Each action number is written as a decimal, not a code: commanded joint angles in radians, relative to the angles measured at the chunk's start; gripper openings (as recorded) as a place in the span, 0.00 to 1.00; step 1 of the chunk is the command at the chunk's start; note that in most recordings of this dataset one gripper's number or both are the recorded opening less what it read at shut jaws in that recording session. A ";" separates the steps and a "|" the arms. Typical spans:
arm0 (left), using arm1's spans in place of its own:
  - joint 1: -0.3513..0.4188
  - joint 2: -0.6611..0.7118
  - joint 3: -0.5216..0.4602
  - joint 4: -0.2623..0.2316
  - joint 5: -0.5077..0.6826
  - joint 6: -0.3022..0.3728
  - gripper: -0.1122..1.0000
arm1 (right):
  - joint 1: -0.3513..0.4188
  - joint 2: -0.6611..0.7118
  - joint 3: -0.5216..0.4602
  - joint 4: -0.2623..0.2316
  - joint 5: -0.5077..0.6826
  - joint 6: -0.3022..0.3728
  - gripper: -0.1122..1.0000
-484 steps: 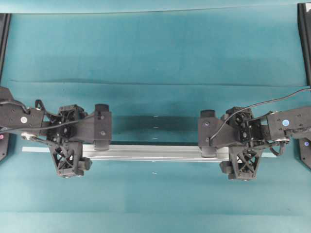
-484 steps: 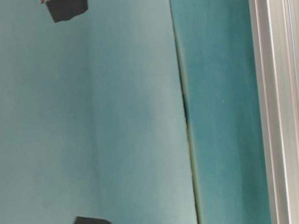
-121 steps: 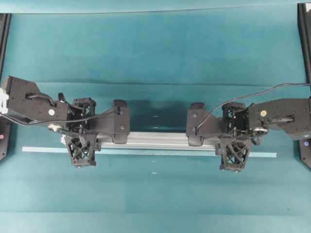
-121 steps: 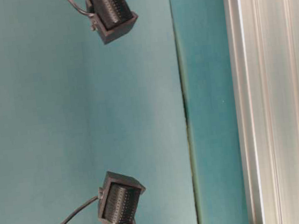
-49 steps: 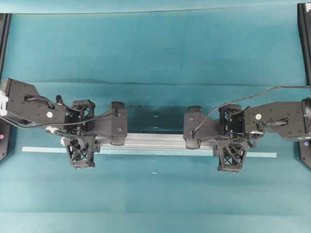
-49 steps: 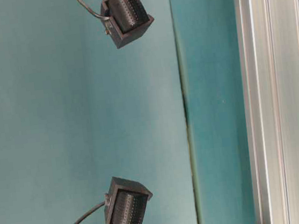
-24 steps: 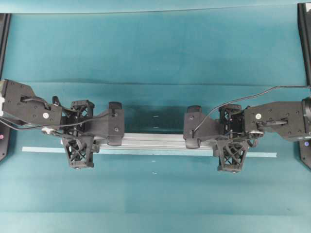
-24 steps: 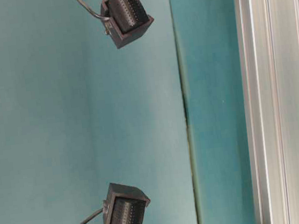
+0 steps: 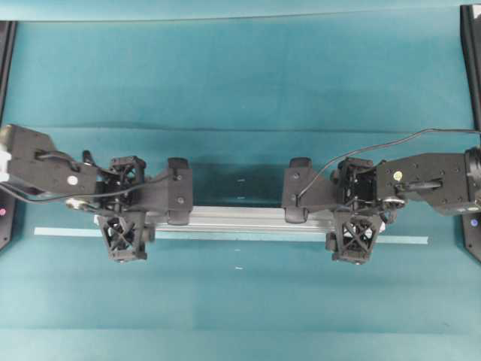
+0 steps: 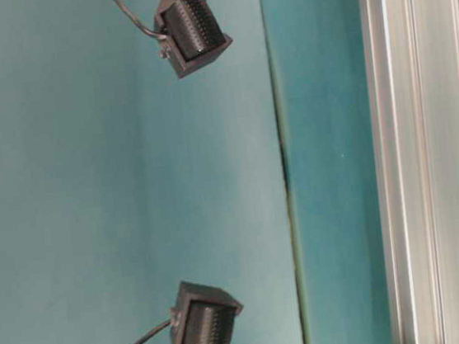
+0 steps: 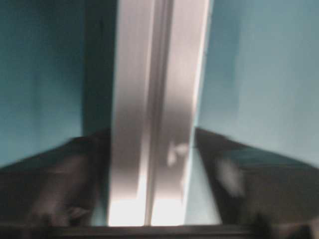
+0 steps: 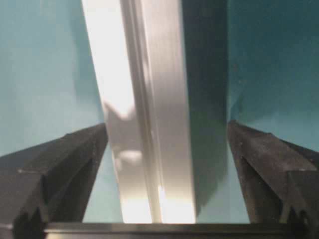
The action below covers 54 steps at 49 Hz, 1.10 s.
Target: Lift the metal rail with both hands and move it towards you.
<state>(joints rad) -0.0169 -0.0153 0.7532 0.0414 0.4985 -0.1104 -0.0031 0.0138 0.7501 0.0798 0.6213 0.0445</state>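
The metal rail (image 9: pixel 237 218) is a long grooved silver bar lying crosswise on the teal table. It also shows in the table-level view (image 10: pixel 426 149). My left gripper (image 9: pixel 124 210) stands over the rail's left end. In the left wrist view the rail (image 11: pixel 154 99) runs between its jaws (image 11: pixel 152 134), which are open with a teal gap on the right side. My right gripper (image 9: pixel 355 210) stands over the rail's right part. In the right wrist view its jaws (image 12: pixel 167 127) are open, with gaps on both sides of the rail (image 12: pixel 144 99).
A thin pale-blue tape strip (image 9: pixel 68 232) lies on the table just in front of the rail, sticking out past both ends. Black arm bases stand at the table's left (image 9: pixel 4 218) and right (image 9: pixel 473 226) edges. A seam (image 10: pixel 283 166) runs along the table.
My right gripper has shifted slightly left along the rail. My left gripper has moved down and a little right along the rail. The rail has moved back a little.
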 commanded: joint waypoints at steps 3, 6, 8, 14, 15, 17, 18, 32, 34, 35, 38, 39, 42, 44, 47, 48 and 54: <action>-0.002 -0.015 0.005 -0.002 -0.009 0.005 0.97 | 0.006 0.003 -0.005 0.005 -0.017 -0.003 0.98; -0.002 -0.018 0.006 -0.002 -0.009 0.006 0.99 | 0.008 0.003 -0.005 0.005 -0.025 -0.003 0.98; -0.002 -0.021 0.006 -0.002 -0.009 0.006 0.99 | 0.008 0.002 -0.005 0.003 -0.029 -0.002 0.98; 0.000 -0.041 0.003 -0.002 -0.005 0.008 0.98 | 0.005 -0.014 -0.009 -0.002 -0.029 0.000 0.98; 0.000 -0.046 0.003 -0.002 -0.003 0.008 0.98 | 0.002 -0.020 -0.012 -0.003 -0.029 0.002 0.98; 0.002 -0.061 0.003 -0.002 0.000 0.009 0.98 | -0.002 -0.035 -0.014 -0.006 -0.028 0.002 0.98; 0.003 -0.069 0.002 -0.002 0.002 0.009 0.98 | -0.002 -0.043 -0.015 -0.008 -0.028 0.002 0.98; 0.005 -0.245 -0.002 -0.002 0.029 0.009 0.98 | -0.025 -0.199 -0.026 -0.014 -0.032 0.006 0.98; 0.005 -0.275 0.000 -0.002 0.026 0.009 0.98 | -0.028 -0.225 -0.026 -0.014 -0.034 0.006 0.98; 0.005 -0.290 0.002 -0.002 0.026 0.009 0.98 | -0.029 -0.238 -0.026 -0.014 -0.034 0.003 0.98; 0.005 -0.339 0.003 -0.002 0.023 0.009 0.98 | -0.035 -0.276 -0.023 -0.018 -0.040 0.003 0.98; 0.005 -0.351 0.005 -0.002 0.023 0.009 0.98 | -0.040 -0.290 -0.021 -0.021 -0.040 0.003 0.98; 0.005 -0.390 0.008 -0.002 0.020 0.011 0.98 | -0.046 -0.330 -0.020 -0.029 -0.046 0.003 0.98; 0.005 -0.417 0.012 -0.002 0.017 0.012 0.98 | -0.046 -0.356 -0.017 -0.035 -0.051 0.002 0.98; 0.005 -0.451 0.023 -0.002 0.008 0.012 0.98 | -0.048 -0.400 -0.011 -0.046 -0.064 0.000 0.98; 0.005 -0.462 0.026 -0.002 0.005 0.015 0.98 | -0.049 -0.413 -0.009 -0.049 -0.071 0.000 0.98; 0.005 -0.518 0.048 -0.002 -0.023 0.035 0.98 | -0.058 -0.479 0.018 -0.057 -0.127 0.000 0.98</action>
<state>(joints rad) -0.0107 -0.4985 0.8038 0.0383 0.4970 -0.0813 -0.0537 -0.4341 0.7609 0.0261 0.5323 0.0460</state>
